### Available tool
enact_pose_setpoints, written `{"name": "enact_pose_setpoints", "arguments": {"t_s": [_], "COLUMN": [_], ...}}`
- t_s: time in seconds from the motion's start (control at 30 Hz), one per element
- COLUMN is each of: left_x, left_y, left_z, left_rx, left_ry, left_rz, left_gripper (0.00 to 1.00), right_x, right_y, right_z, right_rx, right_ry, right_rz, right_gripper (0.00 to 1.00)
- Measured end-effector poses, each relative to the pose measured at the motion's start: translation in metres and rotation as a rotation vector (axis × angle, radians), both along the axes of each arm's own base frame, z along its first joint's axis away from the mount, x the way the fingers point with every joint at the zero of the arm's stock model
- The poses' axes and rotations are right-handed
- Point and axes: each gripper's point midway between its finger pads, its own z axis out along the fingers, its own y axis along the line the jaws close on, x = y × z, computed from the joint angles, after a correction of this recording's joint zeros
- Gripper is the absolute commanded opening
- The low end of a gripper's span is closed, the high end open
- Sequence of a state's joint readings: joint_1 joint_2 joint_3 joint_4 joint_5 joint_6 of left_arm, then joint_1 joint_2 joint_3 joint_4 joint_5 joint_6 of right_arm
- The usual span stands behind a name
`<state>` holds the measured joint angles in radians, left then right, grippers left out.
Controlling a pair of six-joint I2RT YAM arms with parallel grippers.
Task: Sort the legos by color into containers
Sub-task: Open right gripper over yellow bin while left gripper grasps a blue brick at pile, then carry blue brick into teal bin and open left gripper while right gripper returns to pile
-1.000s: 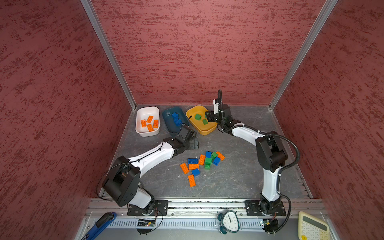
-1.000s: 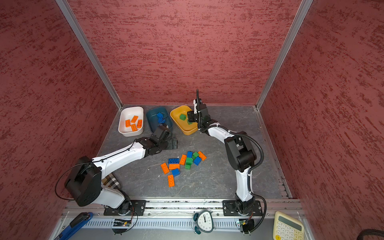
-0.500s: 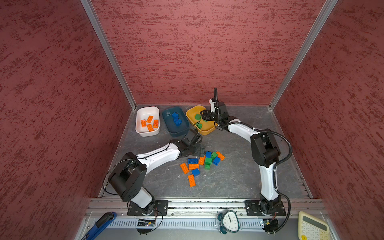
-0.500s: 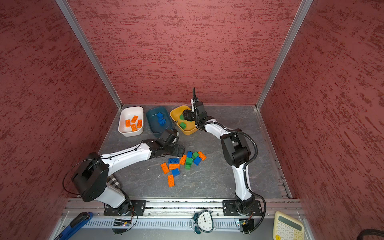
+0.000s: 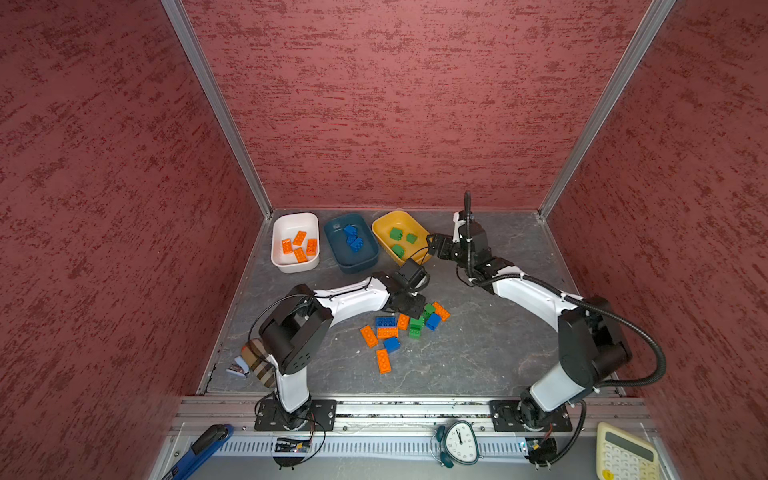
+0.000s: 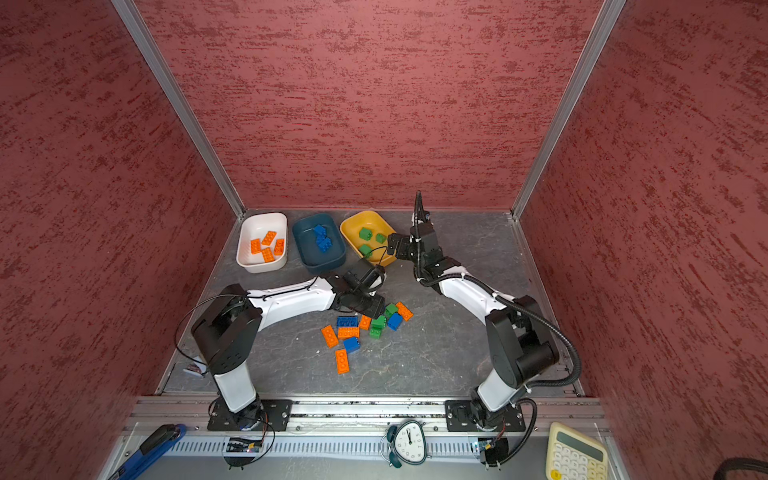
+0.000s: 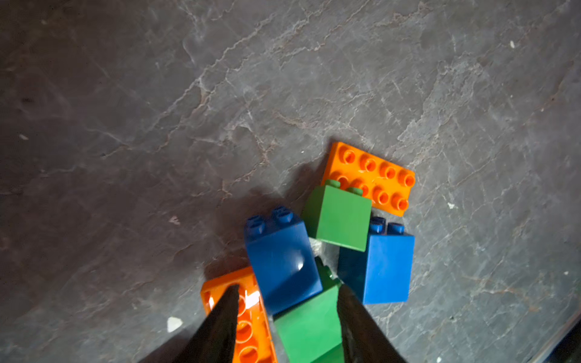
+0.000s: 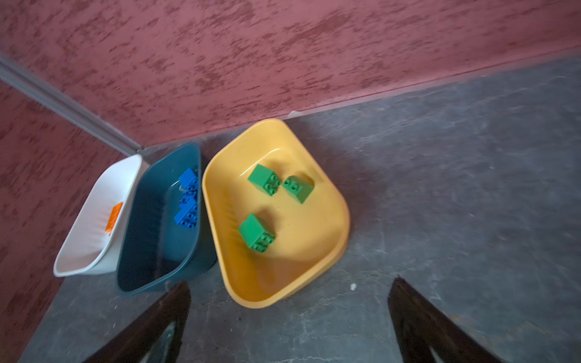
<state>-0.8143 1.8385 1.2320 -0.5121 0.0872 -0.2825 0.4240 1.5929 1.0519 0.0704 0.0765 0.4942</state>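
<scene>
Three shallow tubs sit in a row at the back of the grey table point(image 5: 478, 353), close to the red wall. The white plastic tub point(image 5: 291, 224) is on the left and has four flat orange lego bricks point(image 5: 299, 237) in it. The dark blue-green plastic tub point(image 5: 353, 262) is in the middle and has a few blue lego bricks point(image 5: 356, 243) in it. The yellow plastic tub point(image 5: 399, 218) is on the right, turned a bit sideways, and has three square green lego bricks point(image 8: 256, 232) in it.

A small pile of loose lego bricks point(image 5: 403, 328) in orange, blue and green lies in the middle of the table, well apart from the tubs.

The left gripper point(image 7: 287, 287) is down at the side of the pile nearest the tubs. Its two black fingers point(image 7: 220, 323) are partly apart. A green brick point(image 7: 308, 327) lies between them, and a square blue brick point(image 7: 283, 261) sits just past the tips. One finger touches the green brick. The other is over a flat orange brick point(image 7: 251, 339), and a strip of orange shows between it and the green brick, so the gripper is not pinching anything.

The right gripper point(image 8: 289, 289) is above the table, just beside the yellow tub. Its fingers are spread wide, with nothing between them.
</scene>
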Motion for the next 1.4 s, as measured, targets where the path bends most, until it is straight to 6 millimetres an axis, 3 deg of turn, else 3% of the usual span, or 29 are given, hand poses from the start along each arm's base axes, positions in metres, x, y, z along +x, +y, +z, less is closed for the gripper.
{"name": "enact_pose_setpoints", "arguments": {"t_s": [0.17, 0.27, 0.53, 0.67, 0.8, 1.2, 1.4], "left_x": [0.005, 0.005, 0.016, 0.019, 0.016, 0.018, 0.028], "left_y": [-0.005, -0.010, -0.022, -0.022, -0.014, -0.008, 0.009], "left_z": [-0.010, -0.011, -0.011, -0.012, -0.030, -0.033, -0.006], "left_rx": [0.072, 0.095, 0.129, 0.149, 0.209, 0.232, 0.171], "left_ry": [-0.003, -0.008, -0.033, -0.036, -0.016, -0.034, -0.072], "left_rz": [0.011, 0.003, 0.003, 0.010, 0.011, 0.020, 0.106], "left_gripper": [0.38, 0.36, 0.32, 0.44, 0.45, 0.22, 0.21], "right_x": [-0.008, -0.007, -0.007, -0.007, -0.007, -0.007, -0.009], "right_y": [-0.032, -0.037, -0.038, -0.037, -0.037, -0.028, -0.020], "right_z": [-0.013, -0.012, -0.011, -0.011, -0.011, -0.017, -0.017], "right_rx": [-0.016, -0.022, -0.024, -0.025, -0.026, -0.012, 0.000], "right_ry": [0.022, 0.015, 0.012, 0.013, 0.013, 0.036, 0.042], "right_rz": [-0.104, -0.127, -0.129, -0.128, -0.123, -0.081, -0.036], "right_gripper": [0.99, 0.99, 0.99, 0.99, 0.99, 0.99, 0.99]}}
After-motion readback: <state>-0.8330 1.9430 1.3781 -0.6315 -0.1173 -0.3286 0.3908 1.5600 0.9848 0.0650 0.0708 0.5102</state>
